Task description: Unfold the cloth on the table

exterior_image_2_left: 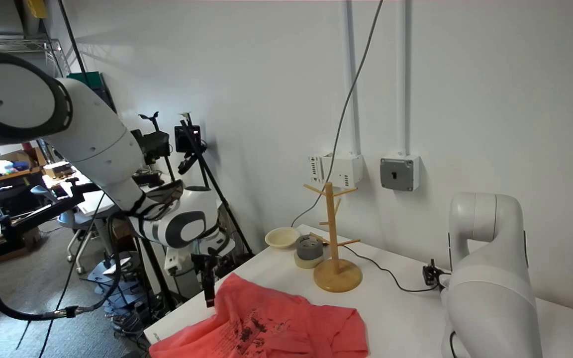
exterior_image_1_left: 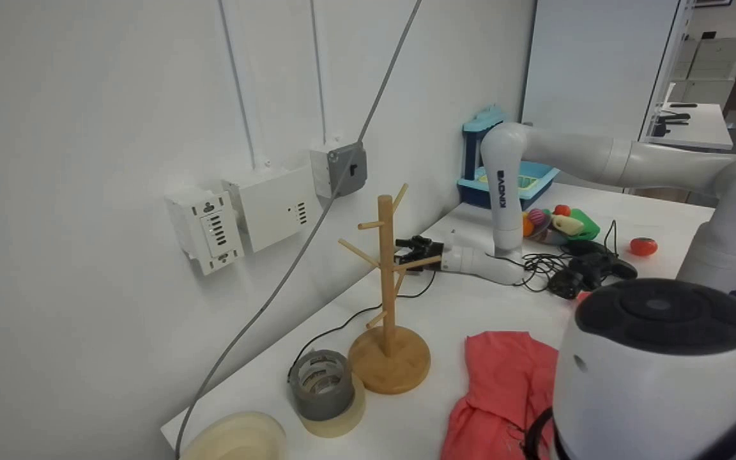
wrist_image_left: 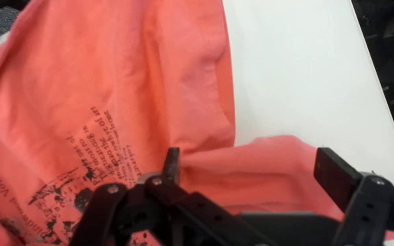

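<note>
The cloth is a wrinkled coral-red fabric with black print, lying in folds on the white table [exterior_image_2_left: 396, 308]. It shows in both exterior views [exterior_image_1_left: 502, 390] [exterior_image_2_left: 291, 323] and fills much of the wrist view [wrist_image_left: 80, 68]. My gripper [wrist_image_left: 246, 153] is open in the wrist view, its fingers wide apart over a folded part of the cloth near its edge. No cloth is pinched between them. In an exterior view the gripper [exterior_image_2_left: 208, 286] points down beside the cloth's upper left edge; I cannot tell whether it touches. Elsewhere my white arm [exterior_image_1_left: 655, 383] hides part of the cloth.
A wooden mug tree [exterior_image_2_left: 336, 273] stands behind the cloth, with stacked tape rolls [exterior_image_2_left: 309, 251] and a cream bowl [exterior_image_2_left: 282, 237] near it. A second white robot arm [exterior_image_2_left: 490, 288] stands on the table. Cables, a black controller [exterior_image_1_left: 588, 271] and toy food [exterior_image_1_left: 559, 223] lie farther along.
</note>
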Available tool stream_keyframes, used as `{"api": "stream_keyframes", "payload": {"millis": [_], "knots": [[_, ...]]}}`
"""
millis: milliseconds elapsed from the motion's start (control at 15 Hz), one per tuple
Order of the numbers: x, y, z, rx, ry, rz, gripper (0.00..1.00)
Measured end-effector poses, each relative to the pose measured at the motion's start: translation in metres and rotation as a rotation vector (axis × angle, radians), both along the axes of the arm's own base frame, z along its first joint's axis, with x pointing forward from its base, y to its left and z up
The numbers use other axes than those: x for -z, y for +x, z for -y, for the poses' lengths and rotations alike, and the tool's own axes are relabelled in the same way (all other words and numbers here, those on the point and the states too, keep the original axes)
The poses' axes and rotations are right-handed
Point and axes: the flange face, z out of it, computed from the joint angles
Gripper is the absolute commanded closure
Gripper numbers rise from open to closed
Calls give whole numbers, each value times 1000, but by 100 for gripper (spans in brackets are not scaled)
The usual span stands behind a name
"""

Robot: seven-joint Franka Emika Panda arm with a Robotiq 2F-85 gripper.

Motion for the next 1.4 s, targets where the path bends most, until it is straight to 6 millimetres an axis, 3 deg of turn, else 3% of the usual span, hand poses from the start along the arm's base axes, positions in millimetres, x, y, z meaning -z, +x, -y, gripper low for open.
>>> {"api": "stream_keyframes", "payload": {"millis": [333, 600, 1000, 1400], "knots": [[5, -39, 6, -29, -22, -47, 0], [18, -57, 4, -53, -6, -60, 0], [32, -67, -11, -96, 61, -46, 0], [62, -58, -11, -133, 93, -8, 0]]}}
